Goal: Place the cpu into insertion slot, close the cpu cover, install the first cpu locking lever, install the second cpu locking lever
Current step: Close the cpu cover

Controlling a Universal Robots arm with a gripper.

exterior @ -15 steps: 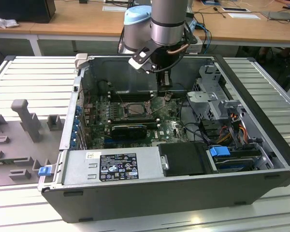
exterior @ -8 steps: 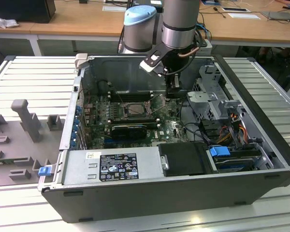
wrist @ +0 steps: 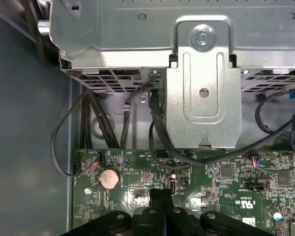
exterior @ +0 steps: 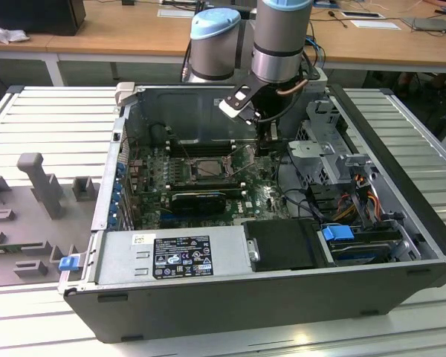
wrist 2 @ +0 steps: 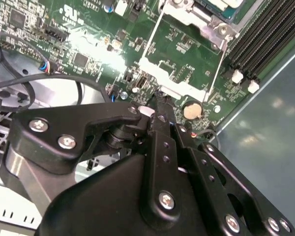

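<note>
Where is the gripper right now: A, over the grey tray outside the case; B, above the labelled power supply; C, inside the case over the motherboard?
C: the gripper hangs inside the case over the green motherboard, on the exterior view's right of the insertion slot.

Beyond the pincer [exterior: 270,141] stand pale wooden desks [exterior: 119,33] with white legs [exterior: 53,71], papers [exterior: 375,24] on top. A ribbed grey metal table [exterior: 52,111] spreads beneath and around it, grey blocks [exterior: 37,186] on the exterior view's left
</note>
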